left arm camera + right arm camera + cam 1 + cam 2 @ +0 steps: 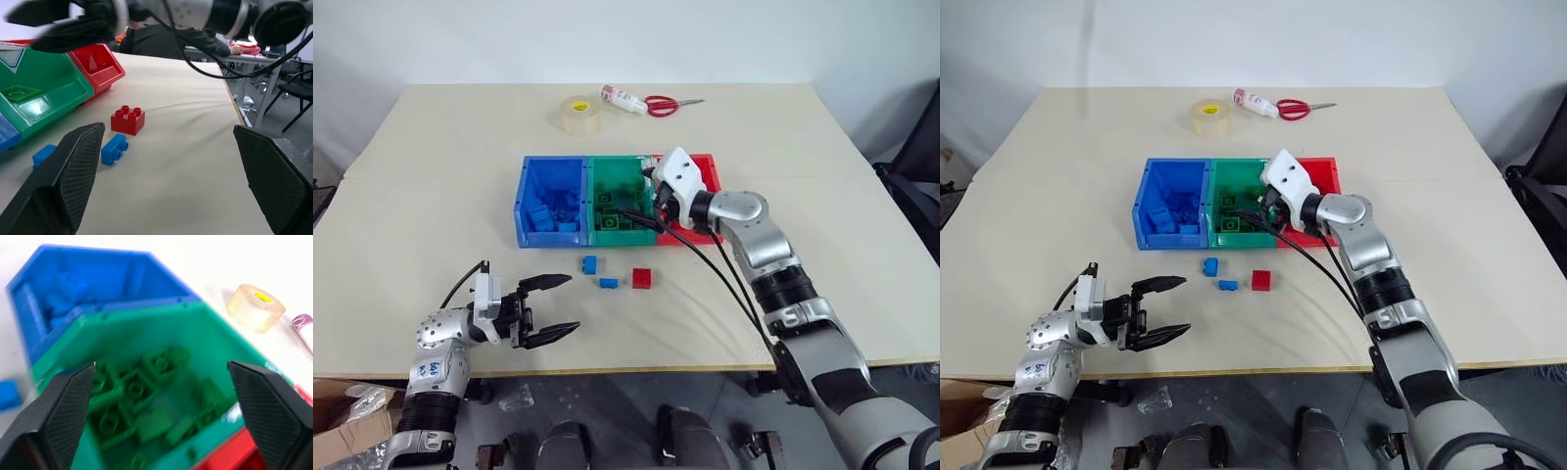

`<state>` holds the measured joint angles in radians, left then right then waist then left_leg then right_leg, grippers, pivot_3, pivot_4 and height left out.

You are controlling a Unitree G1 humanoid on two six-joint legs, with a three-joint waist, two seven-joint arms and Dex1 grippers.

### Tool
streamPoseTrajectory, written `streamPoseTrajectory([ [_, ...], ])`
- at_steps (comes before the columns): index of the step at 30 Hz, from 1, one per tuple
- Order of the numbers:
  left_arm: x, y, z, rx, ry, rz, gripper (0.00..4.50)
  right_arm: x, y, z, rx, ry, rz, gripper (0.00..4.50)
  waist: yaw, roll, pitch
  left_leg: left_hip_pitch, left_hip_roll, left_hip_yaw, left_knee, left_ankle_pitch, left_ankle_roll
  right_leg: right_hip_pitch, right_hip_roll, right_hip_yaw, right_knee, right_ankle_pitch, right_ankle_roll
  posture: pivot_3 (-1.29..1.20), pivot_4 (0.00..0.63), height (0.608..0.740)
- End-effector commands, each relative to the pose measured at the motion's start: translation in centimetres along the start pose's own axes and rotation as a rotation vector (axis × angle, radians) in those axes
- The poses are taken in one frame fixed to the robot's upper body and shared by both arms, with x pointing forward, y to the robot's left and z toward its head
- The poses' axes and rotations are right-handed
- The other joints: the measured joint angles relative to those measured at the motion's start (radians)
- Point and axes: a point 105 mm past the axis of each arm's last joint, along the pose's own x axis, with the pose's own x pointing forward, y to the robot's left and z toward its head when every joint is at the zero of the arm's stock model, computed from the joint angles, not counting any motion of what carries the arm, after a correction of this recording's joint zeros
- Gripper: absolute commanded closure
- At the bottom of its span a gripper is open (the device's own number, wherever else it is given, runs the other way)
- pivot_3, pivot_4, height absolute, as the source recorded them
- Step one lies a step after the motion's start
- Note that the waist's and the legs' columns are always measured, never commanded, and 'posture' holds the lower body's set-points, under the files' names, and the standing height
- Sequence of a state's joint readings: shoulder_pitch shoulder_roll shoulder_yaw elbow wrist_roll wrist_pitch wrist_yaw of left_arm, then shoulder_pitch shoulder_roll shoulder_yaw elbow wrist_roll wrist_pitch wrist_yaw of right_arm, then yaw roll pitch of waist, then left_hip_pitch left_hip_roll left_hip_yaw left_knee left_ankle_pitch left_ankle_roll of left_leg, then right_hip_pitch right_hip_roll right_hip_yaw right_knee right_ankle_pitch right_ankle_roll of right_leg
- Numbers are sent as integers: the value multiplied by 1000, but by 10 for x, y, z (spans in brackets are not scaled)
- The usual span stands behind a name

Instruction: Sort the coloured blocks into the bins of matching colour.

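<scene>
- Pale worktop (822, 245) spans most of the head view, a white wall behind it.
- Bins (607, 201) sit at centre: blue, green, red in a joined row, the blue and green ones already holding matching blocks.
- Right gripper (651, 201) hangs over the green bin, near its red-side wall; jaws stand wide, nothing between them.
- Left gripper (551, 308) waits low at lower left, jaws fully spread and empty, pointing toward the loose blocks.
- Tape roll (578, 114), a small bottle (623, 99) and scissors (668, 104) lie at the top centre, well apart from the bins.
- Red block (642, 278) and two blue blocks (589, 263) (608, 283) lie just below the bins.
- Risk, as I judge it: the blue pair sit close together, so a closing grip could nudge one away or catch both; the right arm's trailing cables could also snag a bin wall.
</scene>
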<state>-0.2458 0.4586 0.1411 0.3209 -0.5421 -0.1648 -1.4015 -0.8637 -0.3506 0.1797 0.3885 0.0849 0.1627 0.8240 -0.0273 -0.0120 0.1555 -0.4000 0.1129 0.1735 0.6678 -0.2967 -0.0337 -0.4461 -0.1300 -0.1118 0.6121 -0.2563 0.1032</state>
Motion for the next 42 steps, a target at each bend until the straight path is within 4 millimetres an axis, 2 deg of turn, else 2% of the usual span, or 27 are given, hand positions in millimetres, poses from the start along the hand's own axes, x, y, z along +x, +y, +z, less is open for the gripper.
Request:
streamPoseTrajectory([
  [1, 2, 2, 3, 20, -5, -20, 0, -30, 8, 12, -8, -47, 45, 27, 0, 0, 0, 0, 0, 0, 0, 0, 0, 0, 0, 0, 0, 0, 0, 0, 150, 740],
  [5, 2, 6, 2, 15, -3, -30, 0, -73, 31, -6, 62, 23, 115, 27, 1, 0, 0, 0, 0, 0, 0, 0, 0, 0, 0, 0, 0, 0, 0, 0, 150, 740],
  [11, -3, 9, 2, 15, 8, -33, 0, -148, 46, -35, 158, 201, 67, 27, 3, 0, 0, 0, 0, -1, 0, 0, 0, 0, 0, 0, -1, 0, 0, 0, 150, 740],
  [14, -6, 11, 2, 15, 14, -31, 0, -171, 52, -45, 177, 285, 52, 27, 1, -1, 0, 0, 0, -1, 0, -1, 0, 1, 0, 0, -2, 0, 0, 0, 150, 740],
  [17, -8, 12, 2, 14, 19, -30, 0, -177, 55, -48, 181, 316, 45, 27, -2, -1, 0, 2, 0, -1, 0, -1, 0, 1, 0, 0, -3, 0, 0, 0, 150, 740],
  [23, -7, 12, 4, 22, 16, -31, 0, -146, 61, -42, 183, 267, 93, 27, 1, -1, 0, 2, 0, -1, 0, -1, 0, 1, 0, 0, -3, 0, -1, 0, 150, 740],
  [31, -4, 5, 5, 35, 4, -25, 0, -71, 65, -50, 184, 216, 173, 27, 0, -1, 0, 1, 0, -1, 1, -1, 0, 1, 0, 0, 0, 0, -1, 0, 150, 740],
  [35, -7, 2, 5, 39, 8, -10, 0, -44, 65, -53, 169, 197, 202, 27, -1, -1, 0, 1, 0, 0, 1, -1, 0, 0, 0, -1, 0, 0, -1, 0, 150, 740],
  [38, -8, -1, 6, 43, 6, 4, 0, -31, 64, -52, 167, 171, 212, 27, 1, -1, 0, 1, 0, 0, 1, 0, 0, 0, 0, -1, 0, 0, 0, 0, 150, 740],
  [41, -9, -4, 5, 42, 8, 14, 0, -26, 68, -47, 170, 143, 240, 555, 0, -1, 0, 1, 0, 0, 1, 0, 0, 0, 0, -1, 0, 0, 0, 0, 150, 740],
  [42, -10, -5, 5, 41, 8, 17, 0, -25, 69, -46, 169, 139, 244, 889, 0, -1, 0, 1, 0, 0, 1, 0, 0, 0, 0, -1, 1, 0, 0, 0, 150, 740],
])
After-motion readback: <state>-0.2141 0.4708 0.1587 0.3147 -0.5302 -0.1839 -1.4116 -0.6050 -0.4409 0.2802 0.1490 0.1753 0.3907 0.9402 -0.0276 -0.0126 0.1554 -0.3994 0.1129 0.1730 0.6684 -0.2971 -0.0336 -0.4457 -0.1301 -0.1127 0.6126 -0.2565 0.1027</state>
